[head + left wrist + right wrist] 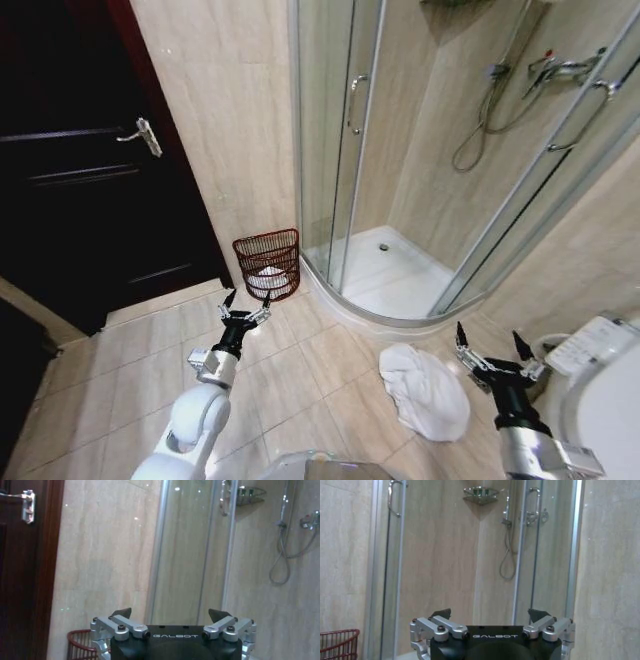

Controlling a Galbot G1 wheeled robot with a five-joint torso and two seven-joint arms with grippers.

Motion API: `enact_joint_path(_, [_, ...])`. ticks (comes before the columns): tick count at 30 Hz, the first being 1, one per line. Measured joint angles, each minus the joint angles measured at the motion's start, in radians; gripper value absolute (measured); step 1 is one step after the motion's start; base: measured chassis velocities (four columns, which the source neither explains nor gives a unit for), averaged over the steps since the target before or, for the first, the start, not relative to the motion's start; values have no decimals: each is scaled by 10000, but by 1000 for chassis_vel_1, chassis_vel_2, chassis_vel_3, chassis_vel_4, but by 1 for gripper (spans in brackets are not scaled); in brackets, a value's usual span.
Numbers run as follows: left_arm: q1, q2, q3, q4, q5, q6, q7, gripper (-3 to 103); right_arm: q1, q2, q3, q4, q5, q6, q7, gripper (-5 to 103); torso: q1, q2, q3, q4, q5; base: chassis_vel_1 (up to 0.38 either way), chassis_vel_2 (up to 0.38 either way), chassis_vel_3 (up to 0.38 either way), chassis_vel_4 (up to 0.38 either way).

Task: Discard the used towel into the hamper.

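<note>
Here both tools, left and right, gape to either side of crumpled white towel.

This is a home bathroom: a glass shower cabin with a hose shower stands in the corner, beige tiles cover floor and walls, a toilet sits at right, a dark door at left.
</note>
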Motion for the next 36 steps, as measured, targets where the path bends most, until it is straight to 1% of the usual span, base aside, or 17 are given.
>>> enact_joint_path(10, [37,41,-2,-90,22,-55,135,100,-3,0,-6,-71,-14,174,212,100,21,38,23,-1,2,-78,-132,88,94])
enact_joint_path(15, [30,61,-18,-210,19,-54,144,100,-99,0,12,-32,-18,274,280,100,92,209,115,1,1,6,-13,25,1])
enact_joint_path(18, [68,54,-2,-351,34,48,140,100,-110,0,52,22,-14,286,309,100,168,389,221,-2,-1,0,0,0,0])
enact_joint_path(20, [73,54,3,-372,35,68,139,100,-111,0,58,29,-13,286,310,100,181,422,241,-2,0,0,0,0,0])
enact_joint_path(23, [84,56,5,-514,36,242,111,100,-96,0,73,72,-12,283,311,100,261,610,354,-2,0,0,0,0,0])
enact_joint_path(25, [81,58,5,-535,36,262,104,100,-95,0,75,82,-10,280,310,100,275,644,374,-1,0,0,0,0,0])
enact_joint_path(26, [54,65,16,-618,36,308,72,100,-95,0,78,119,-6,274,311,100,318,752,437,-2,0,0,0,0,0])
enact_joint_path(28, [43,65,26,-644,36,314,64,100,-96,0,79,131,-6,274,311,100,334,791,460,-1,0,0,0,0,0])
enact_joint_path(31, [31,46,80,-798,62,338,17,100,-106,0,49,172,-6,273,319,100,418,992,577,-2,0,0,0,0,0])
enact_joint_path(36, [65,37,142,-932,131,367,-58,100,-70,0,-1,183,-23,278,325,100,495,1170,675,-1,0,0,0,0,0])
